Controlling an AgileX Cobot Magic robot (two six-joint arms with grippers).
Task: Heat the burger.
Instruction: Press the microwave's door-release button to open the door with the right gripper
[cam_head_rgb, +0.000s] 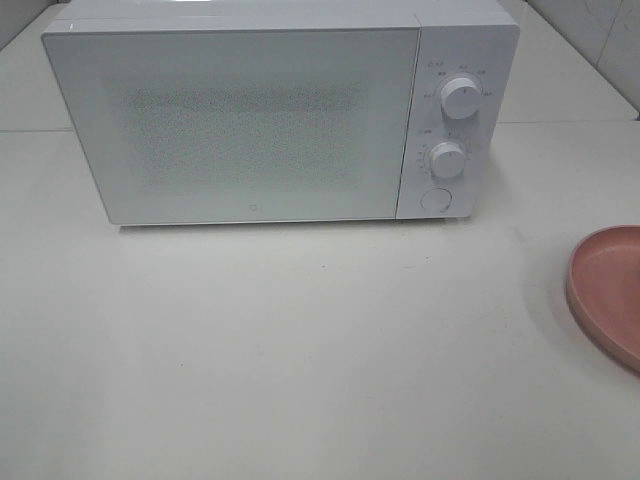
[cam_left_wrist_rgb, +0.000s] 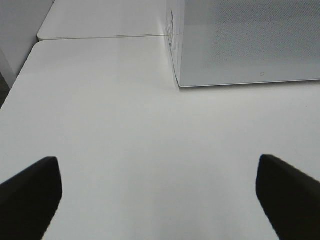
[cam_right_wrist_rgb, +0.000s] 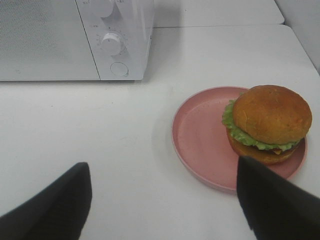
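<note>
Left hand (cam_left_wrist_rgb: 157, 167) is spread wide over the white tabletop (cam_left_wrist_rgb: 125, 125), pointed at a front corner of the microwave (cam_left_wrist_rgb: 240, 45). Right hand (cam_right_wrist_rgb: 162, 167) is wide too and isn't gripping anything. Just ahead of it I see the burger (cam_right_wrist_rgb: 270, 122) sitting on a pink plate (cam_right_wrist_rgb: 200, 135), pushed toward one side rather than centered. That plate sits right of the microwave, well apart from it. On my high cam the microwave door is shut, with two knobs (cam_head_rgb: 461, 96) stacked over a round button (cam_head_rgb: 435, 199), and only the plate's edge pokes into frame.
</note>
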